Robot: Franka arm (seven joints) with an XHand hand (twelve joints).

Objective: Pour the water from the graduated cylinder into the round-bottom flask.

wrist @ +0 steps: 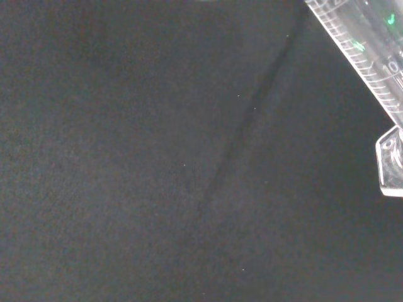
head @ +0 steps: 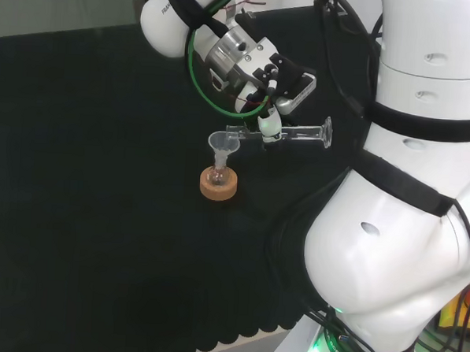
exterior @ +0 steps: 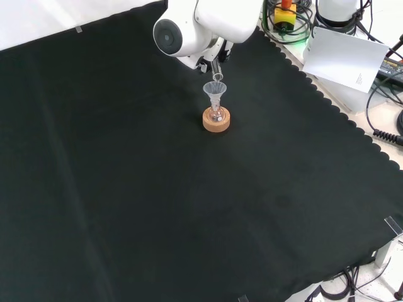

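Black cloth (exterior: 157,189) covers the worktop; on it we note a cork ring (head: 219,185) holding the round-bottom flask (head: 217,175), a clear funnel (head: 222,144) in its neck. Just above the funnel, we see the hand (head: 271,124) clamped on the graduated cylinder (head: 296,134), tipped near level, spout over the funnel's rim.

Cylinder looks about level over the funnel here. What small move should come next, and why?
Probably tip the graduated cylinder slightly further, mouth down. The robot hand holds it roughly horizontal, its lip just above the funnel in the round-bottom flask on the cork ring.
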